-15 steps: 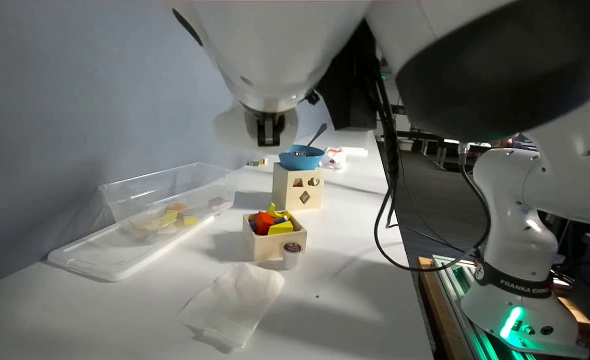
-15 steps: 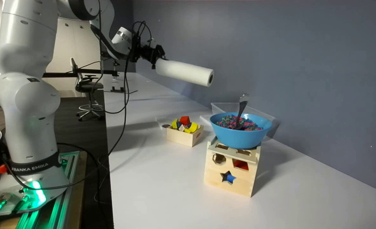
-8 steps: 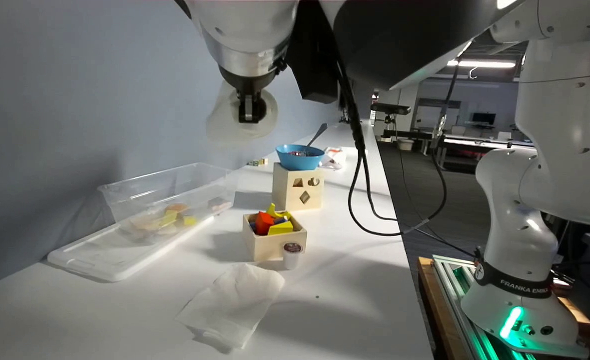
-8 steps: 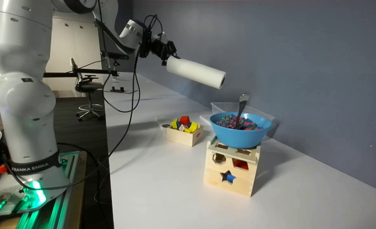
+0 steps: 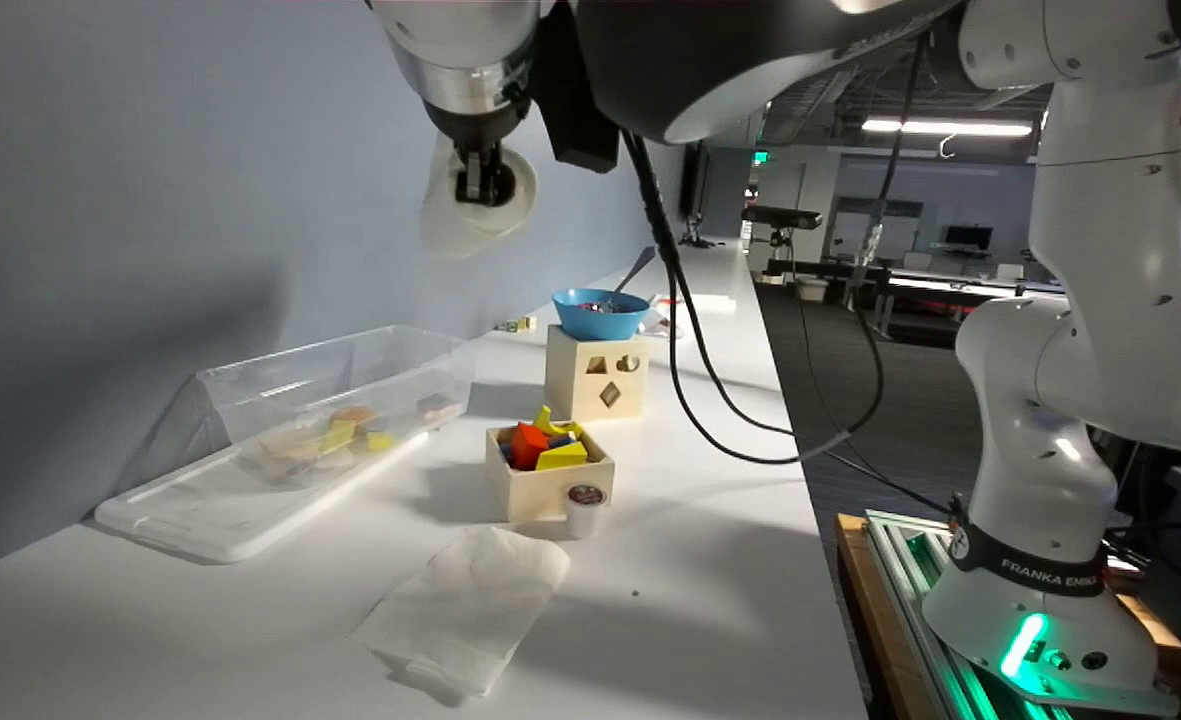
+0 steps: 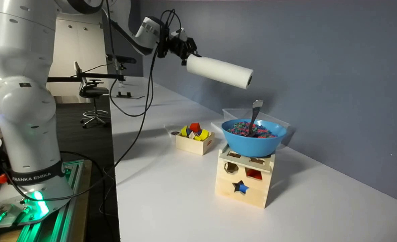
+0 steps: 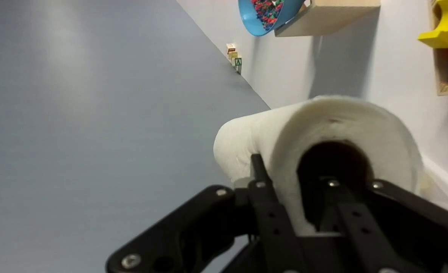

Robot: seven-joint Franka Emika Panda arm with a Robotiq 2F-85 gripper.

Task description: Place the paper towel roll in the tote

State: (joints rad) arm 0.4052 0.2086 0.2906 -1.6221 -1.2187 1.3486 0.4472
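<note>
Paper roll point(image 6: 219, 71): tilted, higher than the tote point(image 5: 280, 390), apart from it;
Gripper point(image 7: 289, 177): nearly closed, pinching the paper roll's wall

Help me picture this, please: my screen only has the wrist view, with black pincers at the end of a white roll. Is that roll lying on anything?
Observer: No. In both exterior views the gripper holds the paper towel roll in the air, up off the table.
Visitor: Nice! And where should it go?
Observer: Into the tote, which sits beside the wall in an exterior view.
Visitor: Anything you'd worry about knocking?
Observer: Perhaps the utensil: in both exterior views it sticks up out of the blue bowl.
</note>
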